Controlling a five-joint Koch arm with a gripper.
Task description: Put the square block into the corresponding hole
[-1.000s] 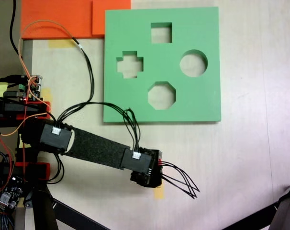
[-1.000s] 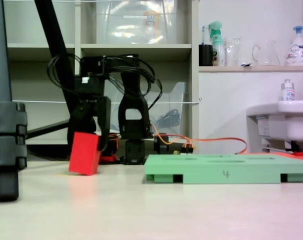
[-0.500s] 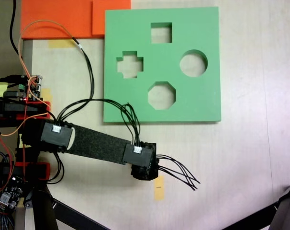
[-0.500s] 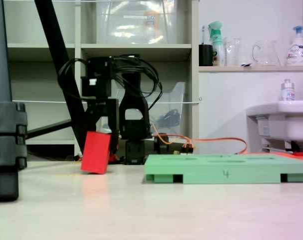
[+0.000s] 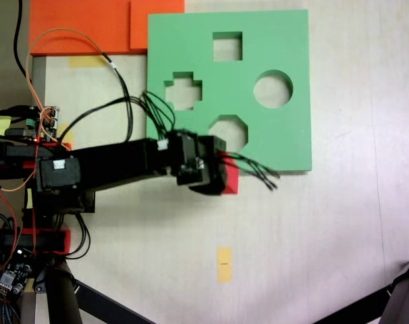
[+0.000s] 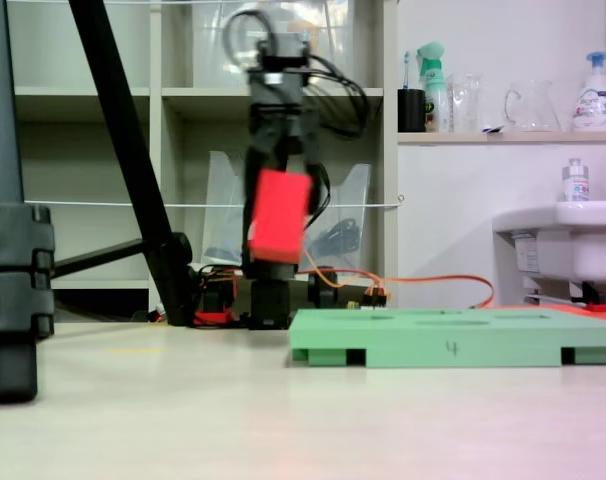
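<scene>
The square block [image 6: 277,216], a bright red cube, hangs in the air, tilted, well above the table. My gripper [image 6: 281,192] is shut on it from above. From above, a red corner of the block [image 5: 231,181] shows under the gripper [image 5: 218,174], at the near edge of the green board [image 5: 285,145] and just below its octagonal cutout. The corresponding hole [image 5: 227,46], a square cutout, lies open at the board's far side. In the low side view the board [image 6: 453,336] lies flat, to the right of the block.
Cross [image 5: 183,92], round [image 5: 273,89] and octagonal [image 5: 233,131] cutouts share the board. Orange foam sheets [image 5: 83,23] lie at the top left. A yellow tape mark [image 5: 223,264] is on the table. Tripod legs [image 6: 11,250] stand at the left, wires and boards [image 5: 29,125] by the arm base.
The arm has lifted the red block off the table and swung it up toward the green board's near edge. The yellow tape mark is now uncovered.
</scene>
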